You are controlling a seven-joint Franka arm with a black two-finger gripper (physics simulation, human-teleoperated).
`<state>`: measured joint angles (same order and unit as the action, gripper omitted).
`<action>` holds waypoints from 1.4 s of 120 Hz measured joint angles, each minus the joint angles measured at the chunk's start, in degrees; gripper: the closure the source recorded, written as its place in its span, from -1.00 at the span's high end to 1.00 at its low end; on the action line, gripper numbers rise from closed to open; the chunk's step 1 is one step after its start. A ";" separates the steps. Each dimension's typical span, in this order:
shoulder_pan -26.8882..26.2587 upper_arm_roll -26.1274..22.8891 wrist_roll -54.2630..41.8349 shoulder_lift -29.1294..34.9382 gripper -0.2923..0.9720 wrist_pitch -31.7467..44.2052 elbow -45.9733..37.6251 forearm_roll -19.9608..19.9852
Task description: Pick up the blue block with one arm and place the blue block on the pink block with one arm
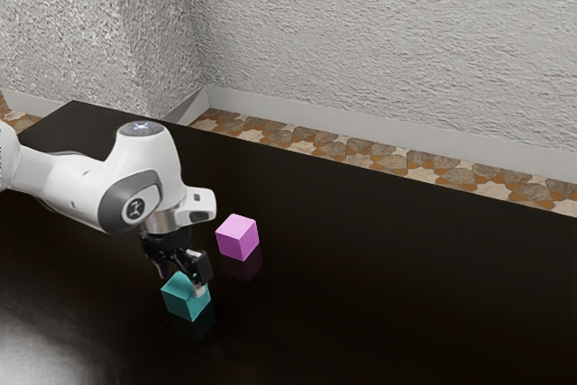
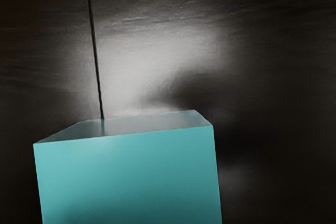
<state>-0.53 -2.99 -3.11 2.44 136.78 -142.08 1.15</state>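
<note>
Exterior view: the blue block (image 1: 185,300), a matte teal cube with no longer side, is down at the glossy dark table (image 1: 388,259). It is near the pink block (image 1: 237,236), on that block's exterior-view left, with one upright edge facing the camera. The end effector (image 1: 185,272) is at its top, and I cannot tell whether it is clamped.

Wrist view: the blue block (image 2: 126,177) shows one flat face and a smooth top just under the hand, against the shiny table (image 2: 157,51).

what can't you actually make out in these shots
- Exterior view: the black two-finger tool covers part of the small blue-green cube's top.
- Wrist view: the picture's lower edge cuts off that cube's base.
- Exterior view: the white arm runs off the left edge, so its base is unseen.
- Exterior view: the small pink cube's far sides face away from the camera.
</note>
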 joint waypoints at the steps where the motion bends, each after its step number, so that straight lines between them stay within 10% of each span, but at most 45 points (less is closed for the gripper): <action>1: -0.01 0.00 -0.01 -0.09 0.54 0.00 0.07 0.00; 139: -0.02 1.33 -0.33 -7.04 0.53 -0.08 3.70 -0.93; 168: 0.02 1.34 -0.33 -7.42 0.20 0.04 3.88 -0.89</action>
<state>-0.51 -1.65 -3.43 -4.98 136.82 -138.21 0.26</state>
